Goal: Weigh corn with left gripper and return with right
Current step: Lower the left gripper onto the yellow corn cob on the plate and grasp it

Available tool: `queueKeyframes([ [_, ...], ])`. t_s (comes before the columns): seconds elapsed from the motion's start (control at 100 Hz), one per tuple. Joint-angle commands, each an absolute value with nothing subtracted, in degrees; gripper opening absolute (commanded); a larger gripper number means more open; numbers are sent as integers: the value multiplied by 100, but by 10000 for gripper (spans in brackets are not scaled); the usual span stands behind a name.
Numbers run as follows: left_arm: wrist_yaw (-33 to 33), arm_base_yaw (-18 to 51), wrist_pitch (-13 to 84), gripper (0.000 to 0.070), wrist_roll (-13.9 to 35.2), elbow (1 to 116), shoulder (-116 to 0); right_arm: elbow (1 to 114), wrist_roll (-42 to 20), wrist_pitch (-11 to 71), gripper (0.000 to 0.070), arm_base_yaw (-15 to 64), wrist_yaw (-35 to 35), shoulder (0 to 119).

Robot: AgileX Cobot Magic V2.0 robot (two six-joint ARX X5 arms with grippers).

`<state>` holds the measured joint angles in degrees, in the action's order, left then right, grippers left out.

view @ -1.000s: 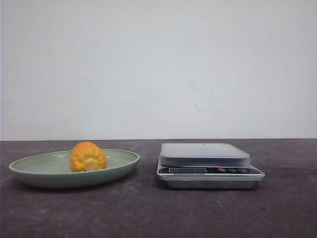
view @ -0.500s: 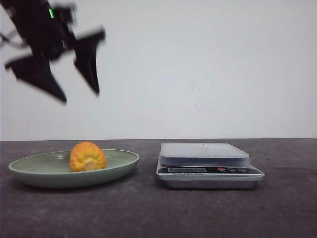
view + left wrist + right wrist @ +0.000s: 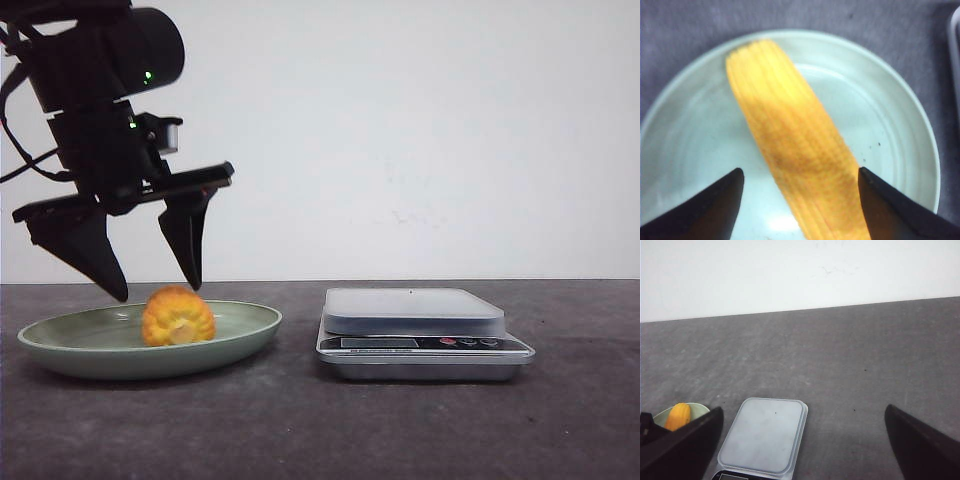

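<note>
The corn [image 3: 178,317], a stubby yellow-orange cob piece, lies in a pale green plate [image 3: 60,340] at the left of the table. My left gripper [image 3: 158,292] is open and hangs right over the corn, one fingertip on each side and just above it. In the left wrist view the corn [image 3: 795,140] lies slantwise on the plate [image 3: 900,105] between the spread fingertips [image 3: 715,200] of my left gripper [image 3: 801,175]. My right gripper [image 3: 802,412] is open and empty, high above the table; it is out of the front view.
A silver kitchen scale [image 3: 420,335] with a grey weighing top stands to the right of the plate. It also shows in the right wrist view [image 3: 762,435], with the corn [image 3: 678,416] and the plate [image 3: 660,416] to its left. A white wall backs the dark table.
My left arm has come into the front view from the upper left and dropped down over the plate, its open fingers now flanking the corn. The corn and the scale have not moved.
</note>
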<state>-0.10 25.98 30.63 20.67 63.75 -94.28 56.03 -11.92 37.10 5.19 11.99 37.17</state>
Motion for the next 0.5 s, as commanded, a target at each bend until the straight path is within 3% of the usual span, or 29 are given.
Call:
queueKeyframes([
  [0.0, -25, 2696, 3068, 435, 2246, 6438, -9603, 5714, -1131, 3645, 657, 528, 1199, 3734],
  [0.27, -106, 2998, 3020, 408, 2432, 6438, -9870, 5714, -1125, 3693, 656, 528, 1197, 3734],
  [0.34, -252, 3059, 2989, 273, 2429, 6438, -9870, 5714, -1111, 3736, 656, 528, 1190, 3734],
  [0.44, -325, 3079, 2961, 19, 2309, 6440, -9863, 5714, -1107, 3760, 656, 528, 1177, 3734],
  [0.49, -322, 3079, 2965, 1, 2257, 6445, -9848, 5714, -1107, 3760, 656, 528, 1177, 3734],
])
